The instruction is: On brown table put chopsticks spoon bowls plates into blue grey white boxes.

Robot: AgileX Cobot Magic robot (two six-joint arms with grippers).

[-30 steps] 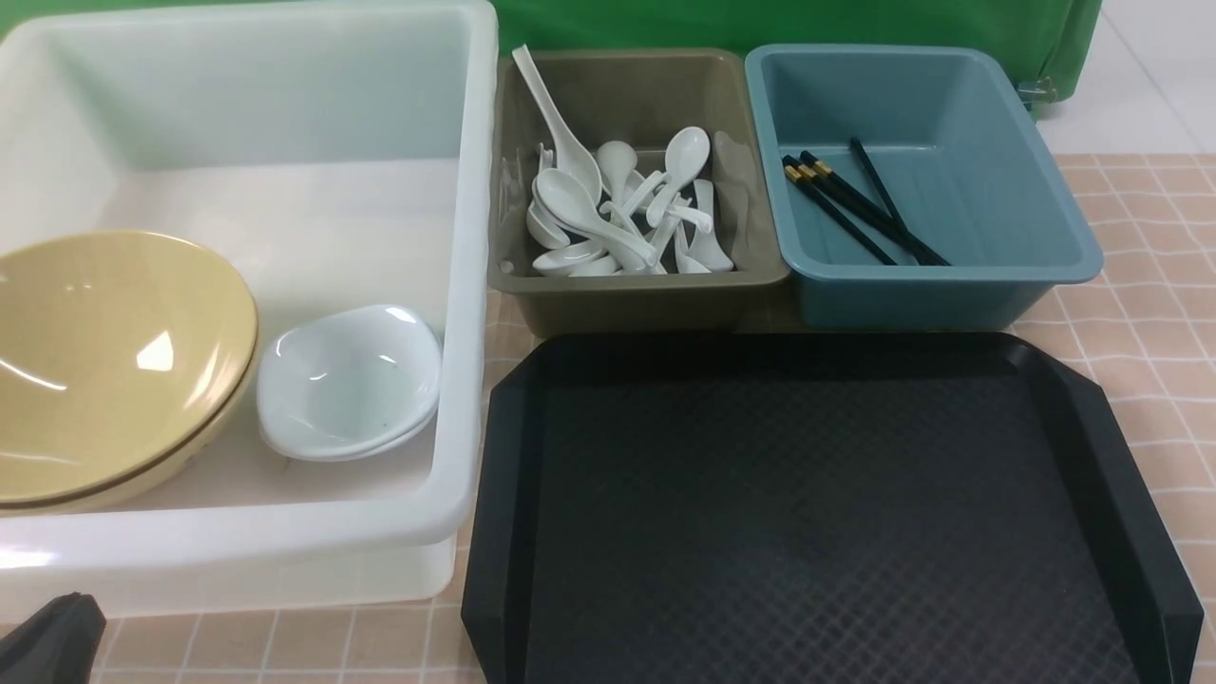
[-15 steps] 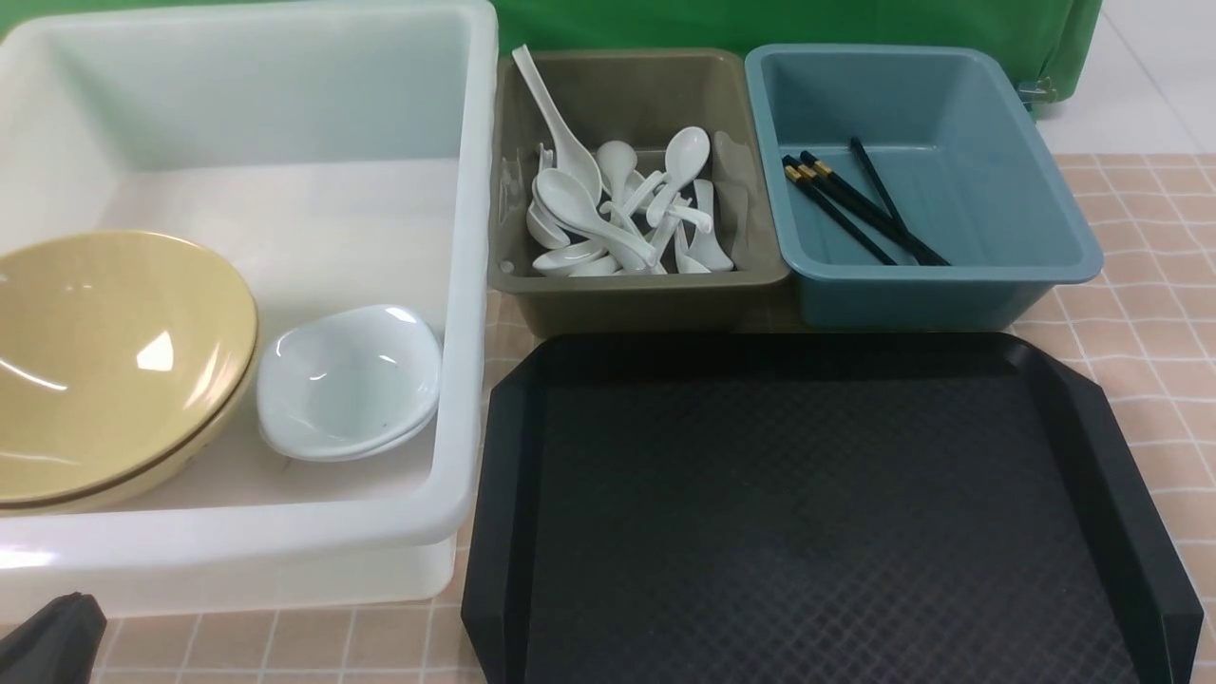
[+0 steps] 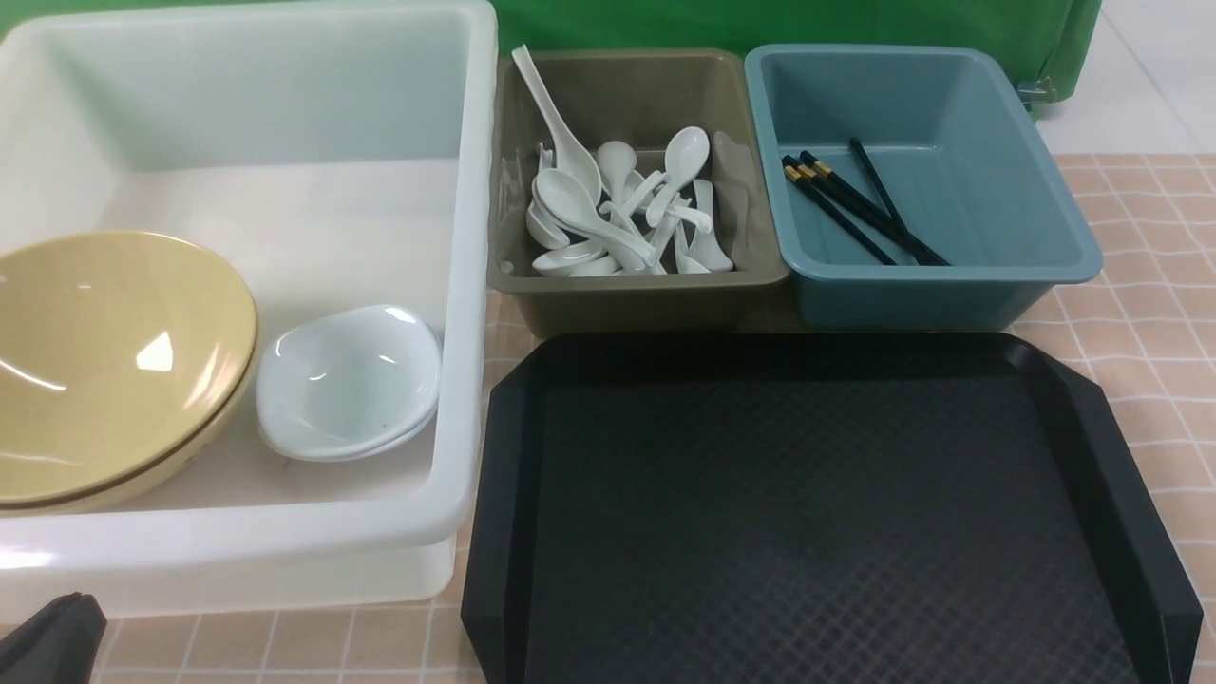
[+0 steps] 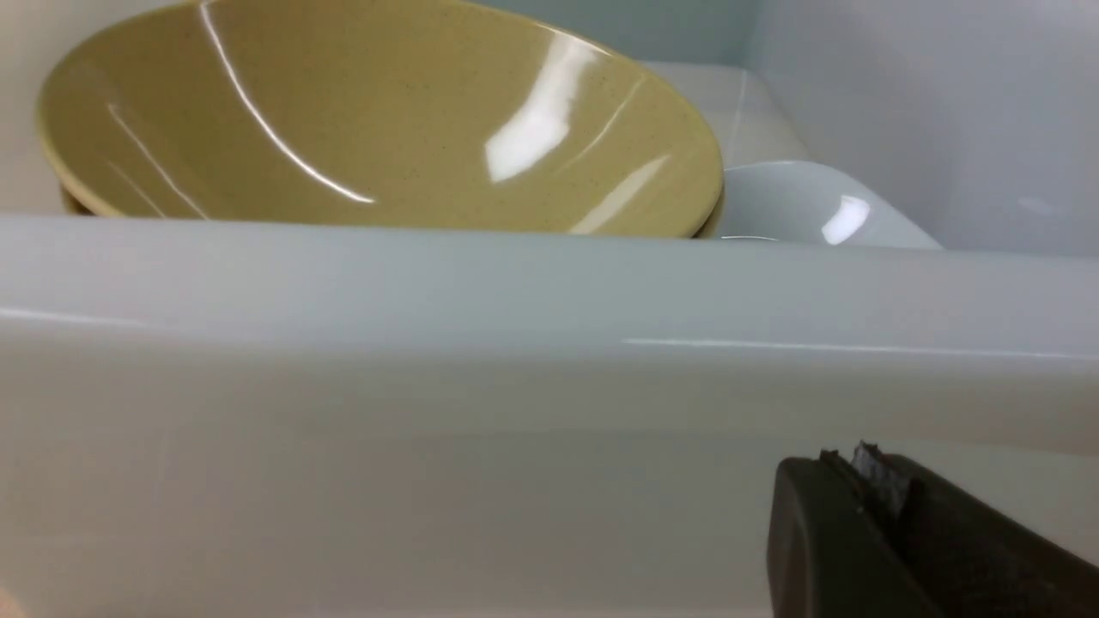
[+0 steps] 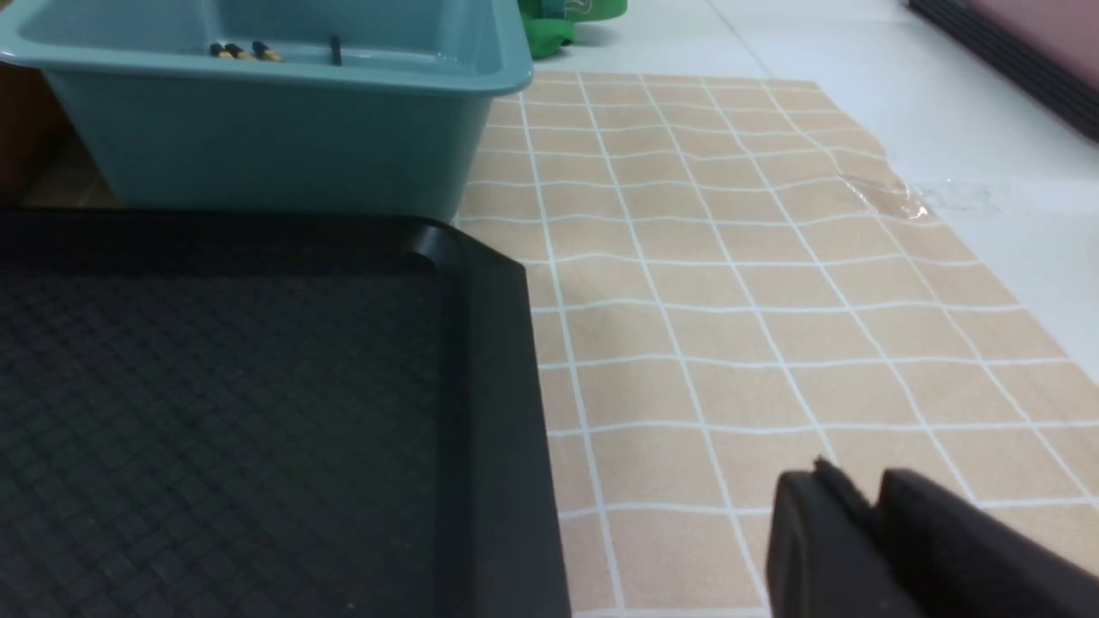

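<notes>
Our left gripper [image 4: 876, 481] sits low at the near outer wall of the white box [image 3: 456, 285], its jaws pressed together on nothing; just beyond that wall, ahead of it, lies the yellow bowl [image 4: 378, 120], tilted and seemingly stacked on another, and past the bowl, touching its edge, the white dishes [image 3: 350, 380], nested together; all of them rest inside the white box. Our right gripper [image 5: 871, 506] hangs over the tiled brown table [image 5: 730, 300], with its fingers close together and nothing between them; whether a narrow gap remains we cannot tell; the black tray [image 5: 258, 386] lies just beside it toward our left gripper, and ahead of it, behind the tray's far edge, stands the blue box [image 5: 275, 146] with the black chopsticks [image 3: 855, 209] lying crossed on its floor. Between the blue box and the white box stands the grey-brown box [image 3: 636, 285], farther from the right gripper than the blue one, holding a heap of white spoons [image 3: 617, 209], one of which leans its handle on the far wall.
</notes>
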